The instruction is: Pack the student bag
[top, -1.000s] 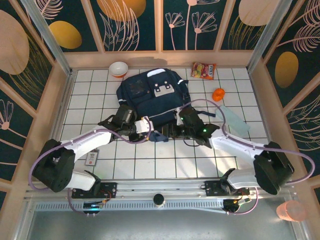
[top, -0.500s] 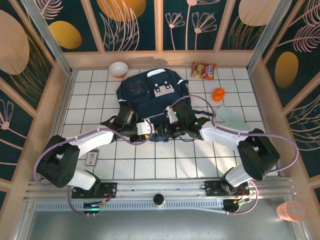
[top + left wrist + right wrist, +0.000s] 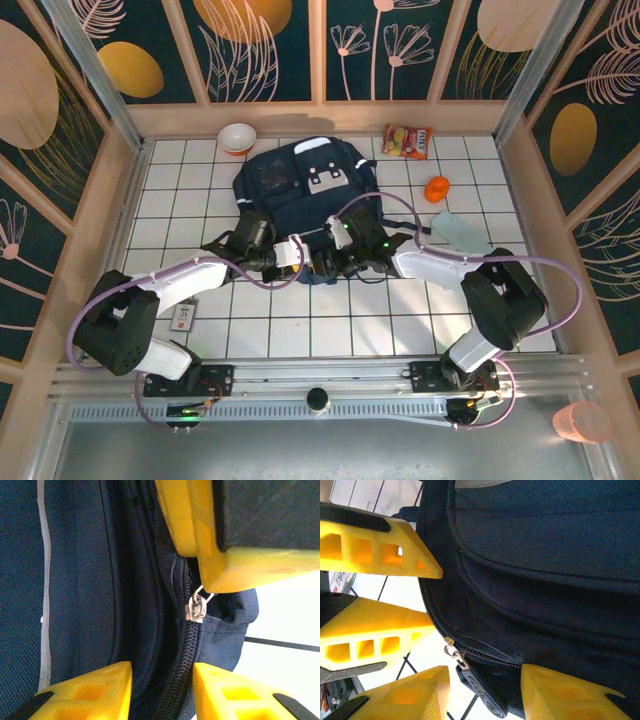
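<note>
student bag (image 3: pixel 300 190), zipper edge (image 3: pixel 186 645) straddled by left claw (image 3: pixel 162 692).

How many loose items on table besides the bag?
5: bowl far left, snack packet far right, orange object and pale pouch right, card near left. More may hide under bag.

student bag (image 3: pixel 300 190) crowds centre, near tiles (image 3: pixel 330 320) open

student bag (image 3: pixel 305 185) on table (image 3: pixel 300 330); bowl (image 3: pixel 237 137) behind left, snack packet (image 3: pixel 408 141) behind right
</note>
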{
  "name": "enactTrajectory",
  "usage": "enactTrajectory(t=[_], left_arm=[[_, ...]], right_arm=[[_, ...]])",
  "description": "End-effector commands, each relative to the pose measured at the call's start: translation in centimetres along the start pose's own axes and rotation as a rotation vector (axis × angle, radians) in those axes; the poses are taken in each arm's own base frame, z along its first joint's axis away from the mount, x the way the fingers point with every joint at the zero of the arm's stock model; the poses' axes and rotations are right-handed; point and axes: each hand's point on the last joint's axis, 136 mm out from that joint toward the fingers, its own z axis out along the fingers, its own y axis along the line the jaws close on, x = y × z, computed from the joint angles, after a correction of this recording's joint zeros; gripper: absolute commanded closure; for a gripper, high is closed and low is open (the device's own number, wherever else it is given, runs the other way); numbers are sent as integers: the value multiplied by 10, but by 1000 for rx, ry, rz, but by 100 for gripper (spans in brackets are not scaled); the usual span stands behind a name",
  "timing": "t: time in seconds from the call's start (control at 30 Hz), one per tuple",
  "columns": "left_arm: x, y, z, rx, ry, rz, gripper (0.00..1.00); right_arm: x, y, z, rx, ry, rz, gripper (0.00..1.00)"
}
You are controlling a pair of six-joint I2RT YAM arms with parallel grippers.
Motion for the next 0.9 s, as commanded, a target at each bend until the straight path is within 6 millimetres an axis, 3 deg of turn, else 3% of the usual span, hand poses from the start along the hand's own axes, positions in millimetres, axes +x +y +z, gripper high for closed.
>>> enactTrajectory(t=[0.0, 0.17, 0.37, 0.43, 0.87], left_arm=[[-7, -3, 2, 25, -39, 0, 64], [3, -9, 9, 63, -5, -7, 66], [3, -11, 11, 74, -10, -13, 91], [-2, -12, 9, 80, -31, -15, 95], [-25, -11, 0, 82, -129, -30, 99]], right_arm=[[-2, 5, 5, -23, 17, -23, 59], [2, 9, 1, -43, 20, -21, 59], [3, 12, -6, -66, 6, -13, 59], [3, 14, -8, -74, 4, -10, 59], [9, 6, -2, -46, 12, 22, 61]])
